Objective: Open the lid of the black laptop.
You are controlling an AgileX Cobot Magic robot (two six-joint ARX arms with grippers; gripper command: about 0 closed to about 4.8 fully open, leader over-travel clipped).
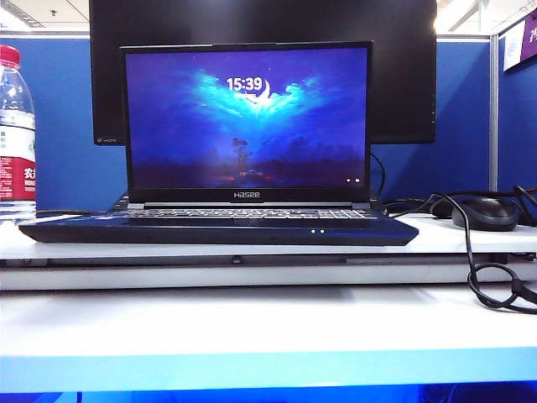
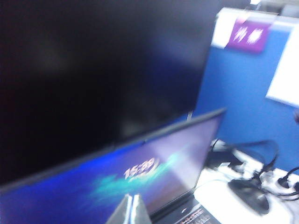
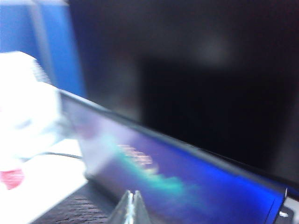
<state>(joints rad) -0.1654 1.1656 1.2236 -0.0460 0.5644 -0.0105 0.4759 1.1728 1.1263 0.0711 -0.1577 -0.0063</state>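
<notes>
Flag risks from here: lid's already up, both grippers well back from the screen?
1. Left gripper and right gripper, fingertips together, sit well back from the lit screen of the lid; a forward drift could scrape it.
2. The monitor stands right behind the lid; pushing further back could knock them together.
3. The water bottle stands beside the black laptop; a wide retract might tip it.

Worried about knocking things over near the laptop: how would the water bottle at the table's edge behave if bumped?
The water bottle stands tall and narrow, so it would probably tip easily. It looks like thin clear plastic, likely light and smooth. Once down, its round body would probably roll. Both claws, left claw and right claw, appear shut.
</notes>
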